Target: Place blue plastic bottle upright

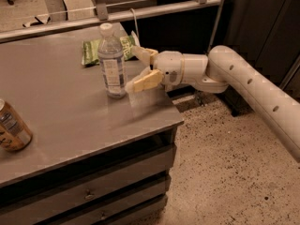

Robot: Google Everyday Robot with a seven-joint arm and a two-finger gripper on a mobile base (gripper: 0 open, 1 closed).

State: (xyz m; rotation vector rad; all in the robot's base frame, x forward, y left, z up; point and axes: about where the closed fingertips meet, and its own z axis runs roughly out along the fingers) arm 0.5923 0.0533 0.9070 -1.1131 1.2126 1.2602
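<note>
Blue plastic bottle (111, 62): I see it standing upright on the tabletop (61, 107), in the upper middle of the frame, with its white cap on top.
Hand (133, 69): it sits just to the right of the bottle, over the tabletop's right edge. Its fingers (146, 80) are spread apart and released, and I see nothing held.
Lower fingertip: it lies very close to the bottle's lower part. I cannot tell whether it touches.
Arm (253, 88): it reaches in from the right side of the frame, above the floor (225, 168), and crosses the tabletop's right edge.
Bottle and edges: it is near the right edge and well back from the front edge.
Green snack bag (91, 53): it lies flat just behind the bottle, which partly hides it.
Can (11, 125): it is cut off by the left edge of the frame, close to the front edge and well apart from the bottle.
Open room: I have a broad bare stretch of tabletop between the bottle and the can, and more in front of the bottle.
Rail (140, 11): it runs along the back of the tabletop at the top of the frame.
Drawers (93, 191): they sit under the front edge.
</note>
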